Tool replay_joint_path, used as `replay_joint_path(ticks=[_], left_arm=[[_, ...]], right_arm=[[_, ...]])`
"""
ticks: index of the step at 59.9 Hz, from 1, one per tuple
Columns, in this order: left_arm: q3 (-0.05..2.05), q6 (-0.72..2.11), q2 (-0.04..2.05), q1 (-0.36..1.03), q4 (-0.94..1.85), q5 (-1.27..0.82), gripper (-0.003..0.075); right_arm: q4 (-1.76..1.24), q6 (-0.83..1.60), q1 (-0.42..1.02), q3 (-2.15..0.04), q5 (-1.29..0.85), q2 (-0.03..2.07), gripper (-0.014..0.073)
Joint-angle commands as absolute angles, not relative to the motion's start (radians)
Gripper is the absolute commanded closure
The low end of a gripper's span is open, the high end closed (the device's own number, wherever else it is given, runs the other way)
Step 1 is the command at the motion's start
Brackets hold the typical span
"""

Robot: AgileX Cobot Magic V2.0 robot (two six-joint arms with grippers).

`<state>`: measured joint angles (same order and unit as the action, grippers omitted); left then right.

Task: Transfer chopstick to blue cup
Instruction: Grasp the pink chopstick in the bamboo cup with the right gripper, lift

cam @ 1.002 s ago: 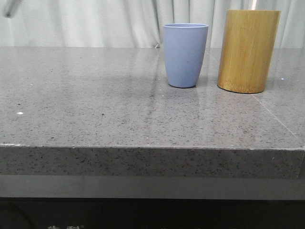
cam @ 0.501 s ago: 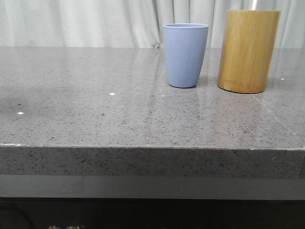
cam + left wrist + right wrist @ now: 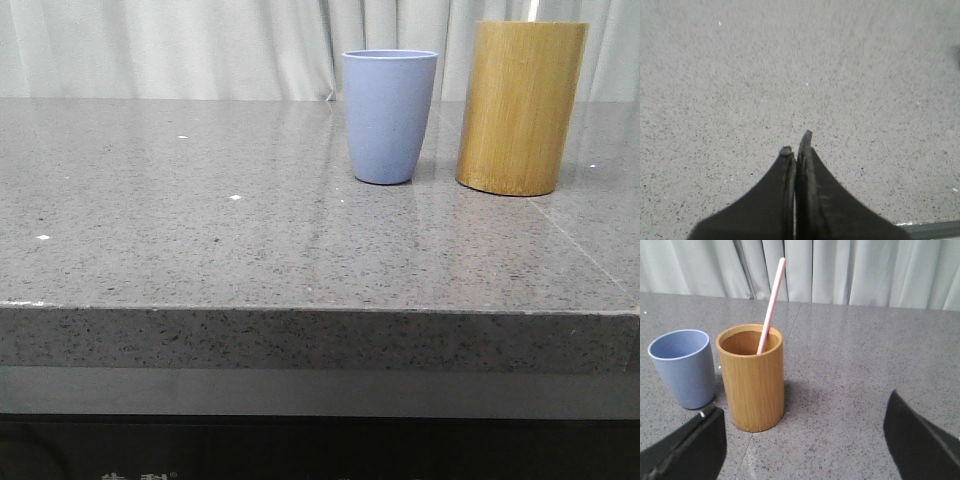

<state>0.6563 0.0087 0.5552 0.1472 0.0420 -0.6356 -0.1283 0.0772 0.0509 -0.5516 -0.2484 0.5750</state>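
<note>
Only the fingers of the two arms were visible, and only from the wrist cameras; the front view showed no part of the robot. The left gripper (image 3: 796, 142) had two matte black fingers (image 3: 815, 200), broad at the base and narrowing in curved outlines to thin, slightly worn tips of uneven length. The right gripper (image 3: 802, 440) showed two dark, nearly black fingers (image 3: 920, 440), flat-faced and wedge-shaped, with a small pale glint on one upper edge. No cables, screws or markings could be made out.

Bamboo holder (image 3: 753, 385) is hiding the chopstick's (image 3: 771, 305) lower end; front view's top edge is cropping the chopstick.
</note>
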Motion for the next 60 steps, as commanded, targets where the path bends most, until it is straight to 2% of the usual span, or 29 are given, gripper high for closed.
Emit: replay_joint_path(ticks=[1, 13, 22, 35, 60], left_arm=[[0.605, 0.007, 0.455, 0.146, 0.053, -0.483, 0.0739], [0.465, 0.007, 0.249, 0.146, 0.053, -0.394, 0.0739], [0.415, 0.007, 0.177, 0.146, 0.051, -0.387, 0.0739], [0.409, 0.007, 0.168, 0.146, 0.049, -0.344, 0.0739], [0.409, 0.007, 0.170, 0.146, 0.048, -0.344, 0.0739]], right_arm=[[-0.131, 0.073, 0.049, -0.596, -0.146, 0.628, -0.0050], [-0.136, 0.073, 0.049, -0.677, -0.037, 0.796, -0.0050], [-0.234, 0.073, 0.049, -0.802, 0.013, 0.965, -0.0050], [-0.408, 0.073, 0.061, -1.029, 0.009, 1.212, -0.0050], [-0.415, 0.073, 0.107, -1.314, 0.016, 1.538, -0.0050]])
